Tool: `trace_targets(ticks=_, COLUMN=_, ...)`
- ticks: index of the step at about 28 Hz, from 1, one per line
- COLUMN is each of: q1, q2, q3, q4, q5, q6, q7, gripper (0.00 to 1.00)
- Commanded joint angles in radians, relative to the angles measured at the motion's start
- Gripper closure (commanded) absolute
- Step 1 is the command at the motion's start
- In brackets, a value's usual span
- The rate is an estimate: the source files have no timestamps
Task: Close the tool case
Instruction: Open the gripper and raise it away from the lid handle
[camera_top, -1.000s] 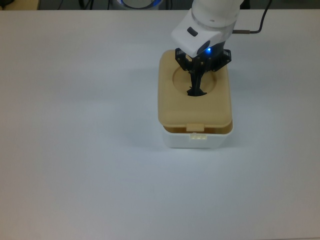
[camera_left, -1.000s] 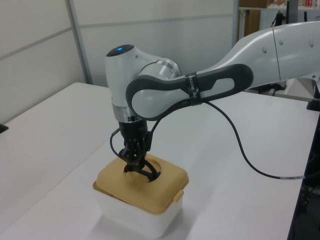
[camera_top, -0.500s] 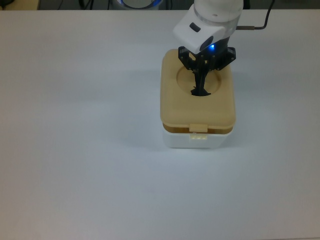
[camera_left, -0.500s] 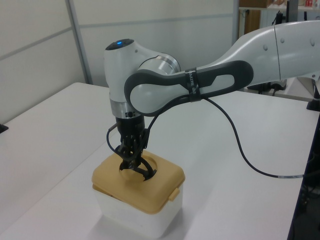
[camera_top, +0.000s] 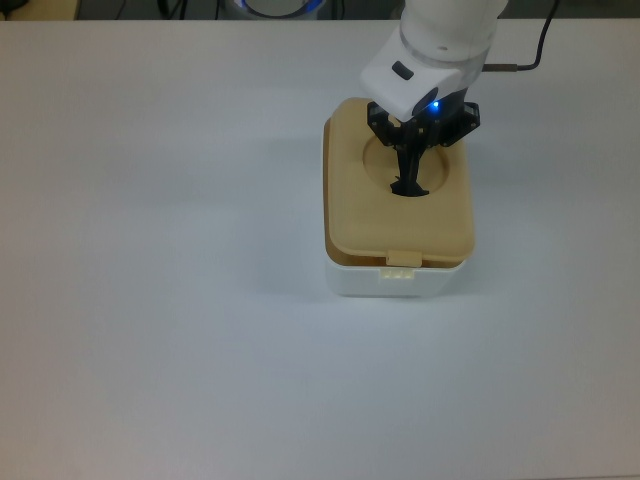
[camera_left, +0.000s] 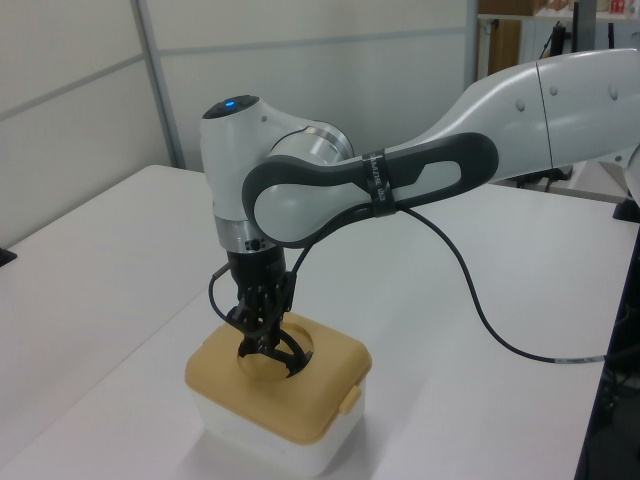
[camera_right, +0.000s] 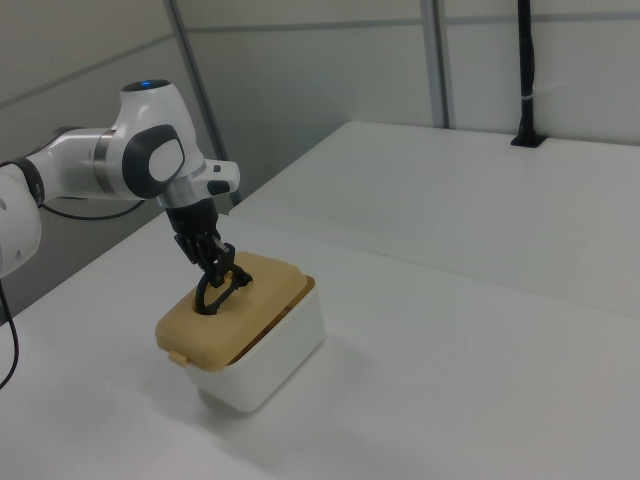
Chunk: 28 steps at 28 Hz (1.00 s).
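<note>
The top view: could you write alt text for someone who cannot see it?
A white robot arm's gripper holds the black handle in the round recess of a tan lid, which sits on a white tub. They stand on a plain white table.

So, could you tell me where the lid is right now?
The lid sits on the white tub, right of centre in the top view, with the pincer in its round recess.

A big white table (camera_top: 150, 250) fills the top view. A white tub (camera_top: 395, 282) sits right on it, toward the top view's right. A tan lid (camera_top: 398, 210) lies on top of the tub. A black cable (camera_left: 500, 335) runs down onto the table in the left view.
</note>
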Motion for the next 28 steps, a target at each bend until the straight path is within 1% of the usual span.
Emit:
trace_targets(ticks=1, q1=0.005, q2=0.012, q3=-0.003, q4=0.024, q5=0.013, q6=-0.007, q7=0.017, gripper=0.94)
trace_targets(ticks=5, q1=0.001, q2=0.010, q3=-0.004, q4=0.026, q5=0.013, q6=-0.007, q7=0.017, gripper=0.95)
trace_targets(ticks=7, q1=-0.005, q2=0.012, q3=-0.004, q4=0.047, q5=0.015, q6=-0.008, q7=0.014, gripper=0.95)
trace_targets(ticks=15, q1=-0.023, q2=0.010, q3=-0.013, q4=0.049, q5=0.018, q6=-0.008, q7=0.005, gripper=0.96)
trace_targets(ticks=21, q1=-0.028, q2=0.013, q3=-0.013, q4=0.049, q5=0.018, q6=-0.008, q7=0.005, gripper=0.93)
trace_targets(ticks=22, q1=-0.029, q2=0.013, q3=-0.013, q4=0.049, q5=0.018, q6=-0.008, q7=0.005, gripper=0.89)
trace_targets(ticks=23, q1=-0.029, q2=0.021, q3=-0.013, q4=0.049, q5=0.018, q6=-0.008, q7=0.007, gripper=0.63)
trace_targets(ticks=25, q1=-0.029, q2=0.025, q3=-0.013, q4=0.049, q5=0.016, q6=-0.008, q7=0.014, gripper=0.25)
trace_targets(ticks=26, q1=-0.029, q2=0.027, q3=-0.013, q4=0.049, q5=0.016, q6=-0.008, q7=0.014, gripper=0.09)
trace_targets(ticks=27, q1=-0.029, q2=0.027, q3=-0.013, q4=0.049, q5=0.015, q6=-0.008, q7=0.014, gripper=0.00)
trace_targets(ticks=28, q1=-0.028, q2=0.027, q3=-0.012, q4=0.049, q5=0.013, q6=-0.010, q7=0.013, gripper=0.00)
